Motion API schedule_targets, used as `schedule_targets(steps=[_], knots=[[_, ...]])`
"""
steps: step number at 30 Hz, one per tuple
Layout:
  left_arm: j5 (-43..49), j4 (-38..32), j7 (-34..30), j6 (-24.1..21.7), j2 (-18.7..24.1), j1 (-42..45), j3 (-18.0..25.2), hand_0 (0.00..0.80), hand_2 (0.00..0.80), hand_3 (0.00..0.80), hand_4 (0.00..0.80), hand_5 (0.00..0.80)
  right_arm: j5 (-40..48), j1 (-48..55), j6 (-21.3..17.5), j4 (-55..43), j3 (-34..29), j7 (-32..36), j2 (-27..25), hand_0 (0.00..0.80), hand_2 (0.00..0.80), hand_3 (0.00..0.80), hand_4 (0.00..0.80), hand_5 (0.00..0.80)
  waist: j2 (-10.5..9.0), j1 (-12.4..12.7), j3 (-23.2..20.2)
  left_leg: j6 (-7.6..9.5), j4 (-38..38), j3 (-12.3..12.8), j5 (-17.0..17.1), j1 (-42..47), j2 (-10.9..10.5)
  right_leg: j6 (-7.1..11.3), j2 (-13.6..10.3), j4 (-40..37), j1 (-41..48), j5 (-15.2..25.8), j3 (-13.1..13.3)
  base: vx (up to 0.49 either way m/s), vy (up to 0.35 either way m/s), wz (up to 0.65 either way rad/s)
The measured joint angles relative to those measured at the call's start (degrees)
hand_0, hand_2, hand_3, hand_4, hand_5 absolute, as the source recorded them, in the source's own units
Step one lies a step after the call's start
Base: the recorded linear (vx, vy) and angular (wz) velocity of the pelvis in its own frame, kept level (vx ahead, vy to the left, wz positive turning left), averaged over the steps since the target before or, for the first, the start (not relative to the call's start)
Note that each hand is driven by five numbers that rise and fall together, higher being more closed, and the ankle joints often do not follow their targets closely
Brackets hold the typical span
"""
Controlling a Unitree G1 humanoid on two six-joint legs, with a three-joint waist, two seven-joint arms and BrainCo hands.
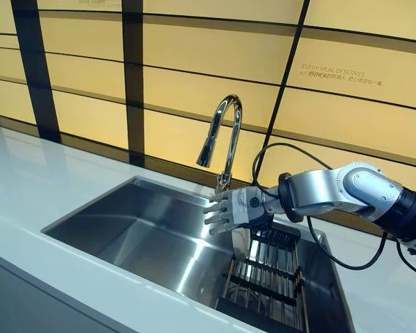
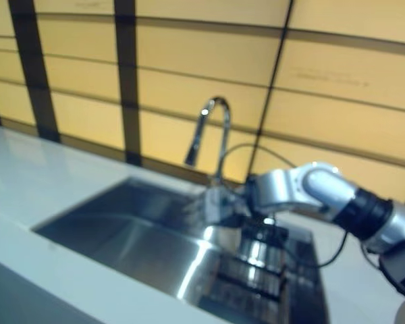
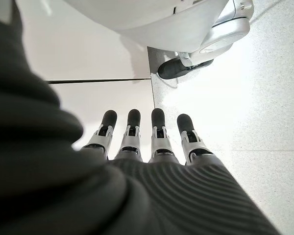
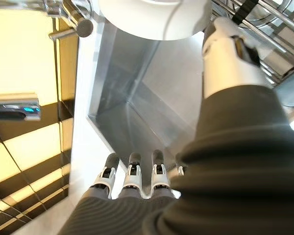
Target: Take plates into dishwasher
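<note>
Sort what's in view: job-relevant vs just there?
Job-relevant:
right hand, open, empty, over the sink
dish rack in the sink's right part
left hand, open, idle above the floor
No plate or dishwasher shows.

Just there:
faucet
white counter
yellow wall panels

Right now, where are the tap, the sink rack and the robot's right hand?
Tap (image 1: 222, 129): left eye view, on its curved spout.
Rack (image 1: 269, 274): left eye view, on its dark bars inside the sink.
Right hand (image 1: 234, 207): left eye view, on the palm, fingers straight.
</note>
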Motion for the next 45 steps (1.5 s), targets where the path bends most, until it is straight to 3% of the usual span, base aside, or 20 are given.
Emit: schedule_targets(steps=[16,26,45], knots=[[-0.15,-0.04,0.01,0.05,-0.02,-0.03,0.03,0.000,0.000,0.000,0.000,0.000,0.51,2.52,6.04,6.01,0.63,6.03,4.03,0.000,0.000,0.000,0.000,0.000,0.11,0.07,0.22,0.00,-0.06,-0.10,0.01,-0.02,0.10,0.01,-0.01,-0.03,-0.01,-0.05,-0.16,0.000,0.000,0.00],[-0.14,-0.84,-0.01,0.66,0.06,-0.37,0.06,0.000,0.000,0.000,0.000,0.000,0.47,2.58,6.13,11.60,0.67,6.08,5.83,0.000,0.000,0.000,0.000,0.000,-0.22,1.17,1.11,0.00,-0.07,-0.43,0.01,-0.06,0.04,0.05,-0.03,-0.04,0.06,-0.21,-0.53,0.002,-0.001,0.01],[-0.04,-1.31,-0.19,0.66,0.46,-0.88,0.07,0.000,0.000,0.000,0.000,0.000,0.43,3.09,6.12,12.46,0.69,5.64,7.81,0.000,0.000,0.000,0.000,0.000,-1.05,1.69,2.15,-0.04,-0.05,-1.18,0.06,0.01,-0.10,0.10,0.01,-0.03,0.44,-0.45,-1.14,0.002,0.000,0.01]])
